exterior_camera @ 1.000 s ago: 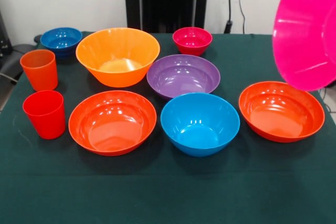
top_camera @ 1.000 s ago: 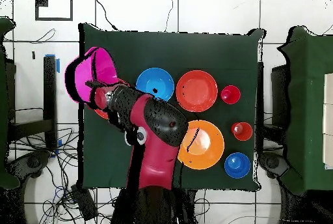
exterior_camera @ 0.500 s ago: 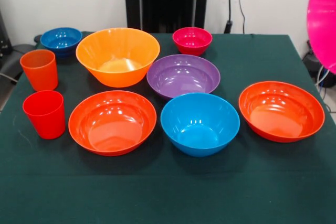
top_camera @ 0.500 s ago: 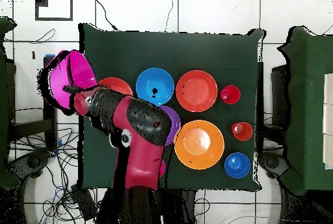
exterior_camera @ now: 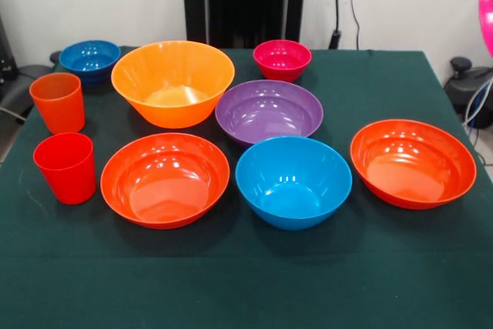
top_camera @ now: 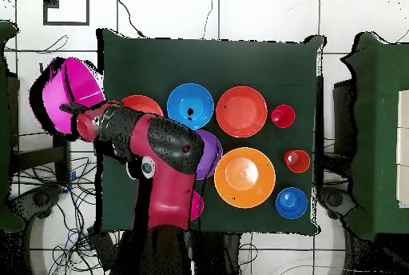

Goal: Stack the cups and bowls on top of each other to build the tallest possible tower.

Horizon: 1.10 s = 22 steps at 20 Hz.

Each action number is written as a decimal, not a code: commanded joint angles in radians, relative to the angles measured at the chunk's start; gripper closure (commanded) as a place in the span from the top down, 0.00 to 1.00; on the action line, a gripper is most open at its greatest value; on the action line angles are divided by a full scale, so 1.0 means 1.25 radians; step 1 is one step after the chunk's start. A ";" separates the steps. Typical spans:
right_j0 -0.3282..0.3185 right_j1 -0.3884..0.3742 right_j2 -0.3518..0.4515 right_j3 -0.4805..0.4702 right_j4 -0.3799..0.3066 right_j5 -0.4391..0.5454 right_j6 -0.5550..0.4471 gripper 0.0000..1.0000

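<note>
- The large glossy pink plastic bowl [top_camera: 70, 92] hangs tilted at the end of the red and black arm [top_camera: 152, 148], out beyond the edge of the green-clothed counter [top_camera: 240, 56]. The fingers clamp its rim.
- No stack exists yet: the large orange bowl [exterior_camera: 172, 82], purple bowl [exterior_camera: 268, 110], light blue bowl [exterior_camera: 293, 181] and both cups sit singly.
- The arm should bring the pink bowl back level over the cloth and centre it before release, making a wide base.
</note>
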 commanded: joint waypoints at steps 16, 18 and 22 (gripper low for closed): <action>-0.043 0.126 0.007 -0.058 -0.030 0.030 -0.214 0.00; -0.046 0.133 0.004 -0.058 -0.034 0.030 -0.217 0.00; -0.072 0.167 0.001 -0.062 -0.056 0.035 -0.244 0.00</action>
